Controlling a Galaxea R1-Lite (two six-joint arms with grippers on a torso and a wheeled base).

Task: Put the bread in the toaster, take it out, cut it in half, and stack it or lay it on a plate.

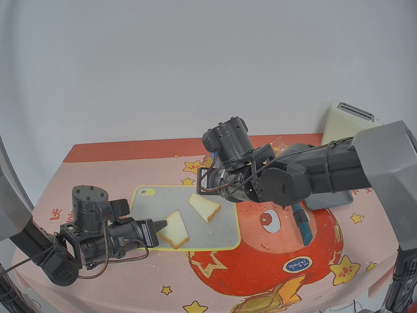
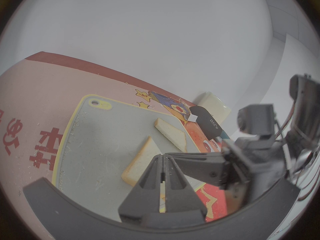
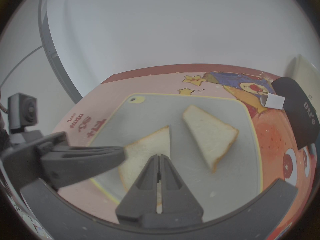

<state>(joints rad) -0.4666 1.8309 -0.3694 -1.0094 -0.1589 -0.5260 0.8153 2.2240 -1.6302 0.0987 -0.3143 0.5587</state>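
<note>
Two soft, light triangular white bread pieces, the near-left half (image 1: pixel 174 231) and the far half (image 1: pixel 205 207), are laid on the grey yellow-rimmed cutting board (image 1: pixel 152 205). The left gripper (image 1: pixel 164 225) and the right gripper (image 3: pixel 160 157) are closed and empty. Gentle crust-edge pinching is advised.

Two bread halves (image 1: pixel 205 207) lie apart on cutting board (image 1: pixel 156 205)

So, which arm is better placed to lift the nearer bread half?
Left, probably. The left gripper is shut right at that half's edge, low by the board. The right gripper hangs over from the far side, by the other half.
</note>
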